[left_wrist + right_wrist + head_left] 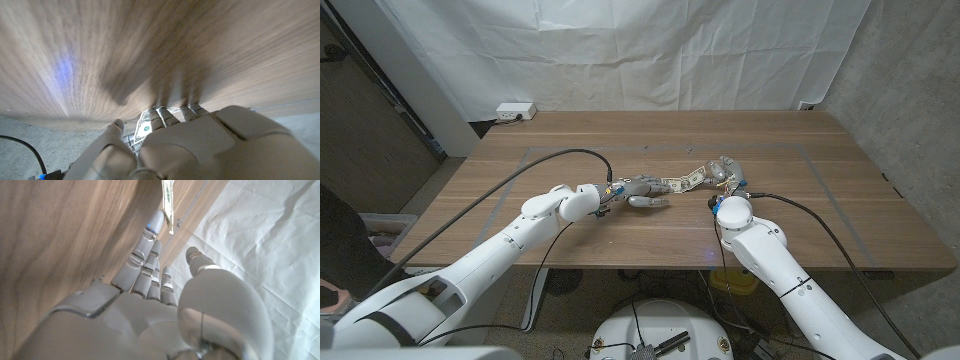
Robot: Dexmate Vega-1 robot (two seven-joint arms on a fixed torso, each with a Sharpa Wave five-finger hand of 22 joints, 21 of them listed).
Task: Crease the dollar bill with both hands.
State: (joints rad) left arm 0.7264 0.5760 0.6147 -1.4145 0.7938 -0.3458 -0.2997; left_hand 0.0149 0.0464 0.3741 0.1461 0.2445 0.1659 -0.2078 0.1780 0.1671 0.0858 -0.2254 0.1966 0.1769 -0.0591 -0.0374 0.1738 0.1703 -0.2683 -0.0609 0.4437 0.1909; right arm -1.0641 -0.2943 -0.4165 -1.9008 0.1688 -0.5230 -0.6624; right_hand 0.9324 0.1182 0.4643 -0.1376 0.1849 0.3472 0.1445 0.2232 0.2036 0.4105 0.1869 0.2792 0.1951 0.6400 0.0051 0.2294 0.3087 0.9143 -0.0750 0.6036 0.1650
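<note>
Nearest the head camera, the left arm and right arm rise from the bottom corners toward the middle of the wooden table.

Left hand: it sits at the left end of the dollar bill, fingers laid over that end. In the left wrist view, the left hand has its fingertips down on the bill, pressing it to the table. A pinch cannot be confirmed; the bill's edge passes under the fingers.

Right hand: it is at the opposite, right end of the bill, which lifts off the table toward it. In the right wrist view, the right hand has its long fingers extended along the table, thumb standing apart. The bill shows on edge just beyond the fingertips; whether it is gripped cannot be told.

The bill spans between the two hands, low at the left, raised at the right.

Behind the table, a white cloth backdrop and a white power strip at the far left corner.
</note>
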